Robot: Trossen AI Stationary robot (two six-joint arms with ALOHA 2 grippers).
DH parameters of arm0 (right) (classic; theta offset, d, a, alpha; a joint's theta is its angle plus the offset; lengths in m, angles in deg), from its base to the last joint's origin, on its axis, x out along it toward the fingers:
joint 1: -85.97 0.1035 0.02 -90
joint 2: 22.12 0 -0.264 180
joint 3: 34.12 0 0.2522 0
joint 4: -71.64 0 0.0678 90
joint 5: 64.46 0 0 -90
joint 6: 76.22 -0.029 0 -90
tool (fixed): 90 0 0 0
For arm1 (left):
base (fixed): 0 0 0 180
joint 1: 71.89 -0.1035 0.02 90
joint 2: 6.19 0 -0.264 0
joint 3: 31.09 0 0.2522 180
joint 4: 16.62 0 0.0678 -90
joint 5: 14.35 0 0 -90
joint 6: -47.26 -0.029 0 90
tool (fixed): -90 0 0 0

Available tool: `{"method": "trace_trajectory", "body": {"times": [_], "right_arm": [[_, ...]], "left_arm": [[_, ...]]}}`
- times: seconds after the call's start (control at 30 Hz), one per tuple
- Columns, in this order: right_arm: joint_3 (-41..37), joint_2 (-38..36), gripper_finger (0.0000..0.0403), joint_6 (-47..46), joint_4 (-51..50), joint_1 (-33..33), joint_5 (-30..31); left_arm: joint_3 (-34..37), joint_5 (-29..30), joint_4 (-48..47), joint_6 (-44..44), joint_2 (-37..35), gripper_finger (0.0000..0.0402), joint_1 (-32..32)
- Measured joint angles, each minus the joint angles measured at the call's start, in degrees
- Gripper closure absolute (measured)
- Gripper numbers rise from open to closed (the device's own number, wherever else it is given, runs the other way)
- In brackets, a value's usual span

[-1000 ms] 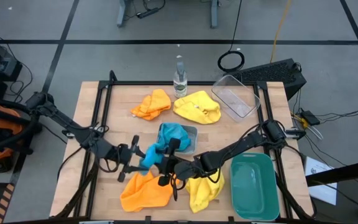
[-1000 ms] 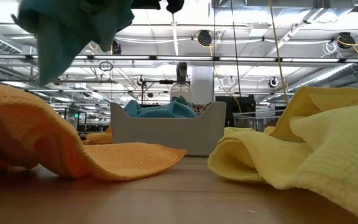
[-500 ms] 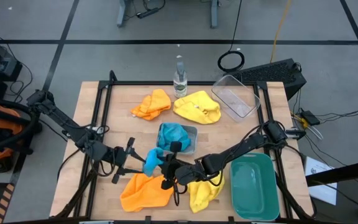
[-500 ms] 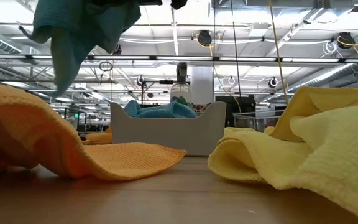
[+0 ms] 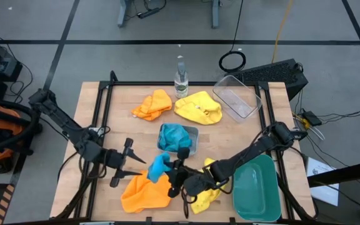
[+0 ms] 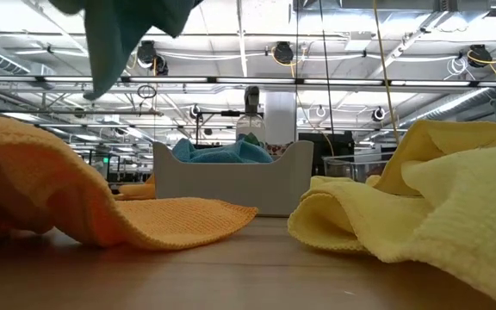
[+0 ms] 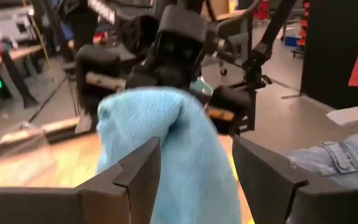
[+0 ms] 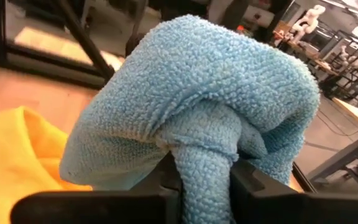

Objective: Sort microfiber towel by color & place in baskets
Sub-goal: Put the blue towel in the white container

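right claw [image 5: 171, 173] | pinching the blue towel [image 5: 159, 166], holding it above the orange towel [image 5: 144, 192] at the worktop [image 5: 120, 106] front | left claw [image 5: 127, 164] | gaping wide just beside it | second blue towel [image 5: 175, 135] | lying in the grey bin [image 5: 191, 132]

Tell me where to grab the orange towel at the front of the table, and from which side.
Judging by the high view, grip the orange towel at its raised, bunched folds on the front-left part, coming straight down from above. The blue towel, pinched by the right gripper, hangs over its back right edge, so avoid that side.
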Motion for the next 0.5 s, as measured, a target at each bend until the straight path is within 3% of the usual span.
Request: {"method": "trace_trajectory", "body": {"times": [0.23, 0.37, 0.5], "right_arm": [[-0.02, 0.02, 0.0352, -0.47, -2.65, 0.33, -0.07], [-0.02, 0.02, 0.0352, -2.21, -4.82, 0.33, -0.07], [-0.02, 0.02, 0.0351, -4.09, -7.22, 0.33, -0.10]], "left_arm": [[0.00, -0.24, 12.98, -9.68, 9.02, 0.0188, 0.09], [0.00, 5.59, 23.13, -18.62, 13.17, 0.0149, 0.05], [0.00, 5.98, 28.15, -20.38, 16.46, 0.0093, 0.04]]}}
